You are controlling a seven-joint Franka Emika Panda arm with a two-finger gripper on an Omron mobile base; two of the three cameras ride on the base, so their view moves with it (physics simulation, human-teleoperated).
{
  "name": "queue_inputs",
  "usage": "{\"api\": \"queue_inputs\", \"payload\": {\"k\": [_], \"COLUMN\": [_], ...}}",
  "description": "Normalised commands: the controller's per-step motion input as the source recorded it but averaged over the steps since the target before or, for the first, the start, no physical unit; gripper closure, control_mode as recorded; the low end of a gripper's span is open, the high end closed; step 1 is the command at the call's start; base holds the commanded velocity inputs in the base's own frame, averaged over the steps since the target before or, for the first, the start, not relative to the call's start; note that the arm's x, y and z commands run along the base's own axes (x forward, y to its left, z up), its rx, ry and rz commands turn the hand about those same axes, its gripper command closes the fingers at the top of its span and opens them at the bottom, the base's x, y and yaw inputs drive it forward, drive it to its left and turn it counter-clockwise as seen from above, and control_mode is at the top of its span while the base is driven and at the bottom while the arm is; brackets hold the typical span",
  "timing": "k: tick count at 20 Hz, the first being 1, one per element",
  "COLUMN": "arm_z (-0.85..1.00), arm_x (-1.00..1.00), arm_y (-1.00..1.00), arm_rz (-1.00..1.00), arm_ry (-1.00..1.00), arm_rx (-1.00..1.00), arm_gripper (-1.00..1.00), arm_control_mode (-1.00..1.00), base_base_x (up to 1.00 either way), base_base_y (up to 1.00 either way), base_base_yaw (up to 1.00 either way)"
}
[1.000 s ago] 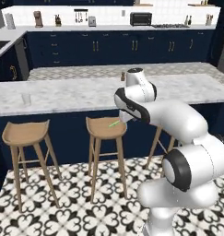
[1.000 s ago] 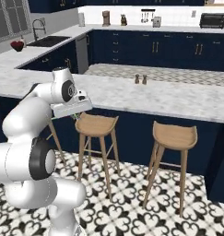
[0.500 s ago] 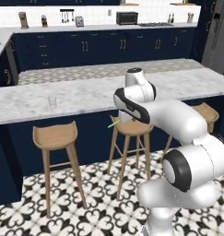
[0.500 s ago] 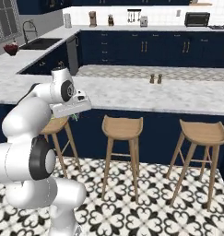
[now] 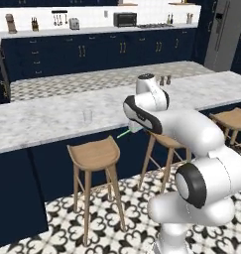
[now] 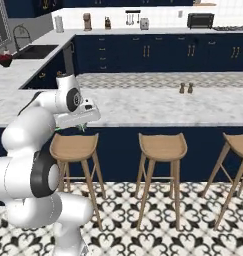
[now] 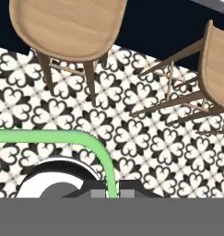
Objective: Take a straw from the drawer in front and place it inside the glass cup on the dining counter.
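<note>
My gripper is shut on the thin bright-green straw, which pokes out to the left, below the edge of the dining counter. The small clear glass cup stands upright on the marble slab, up and to the left of the straw's tip, apart from it. In the right base view the gripper holds the straw just under the counter edge. In the hand view the straw rises between the fingertips and bends left, with the patterned floor below.
Wooden stools stand along the counter's near side; one sits right below the gripper. Salt and pepper shakers are on the counter's far right. A back worktop with a toaster oven runs behind, and a fridge stands far right.
The base has driven sideways, so the cup and stools have slid right in the left base view; the glass cup is now close to the gripper. The straw stays in the gripper.
</note>
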Motion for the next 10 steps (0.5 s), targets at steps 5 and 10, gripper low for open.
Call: {"api": "queue_inputs", "payload": {"k": [5, 10], "arm_z": [0.00, 0.00], "arm_x": [0.00, 0.00], "arm_y": [0.00, 0.00], "arm_rz": [0.00, 0.00], "arm_ry": [0.00, 0.00], "arm_rx": [0.00, 0.00], "arm_gripper": [1.00, 1.00], "arm_control_mode": [1.00, 1.00], "base_base_x": [0.76, 0.89], "base_base_y": [0.88, 0.44], "base_base_yaw": [-0.12, -0.01]}}
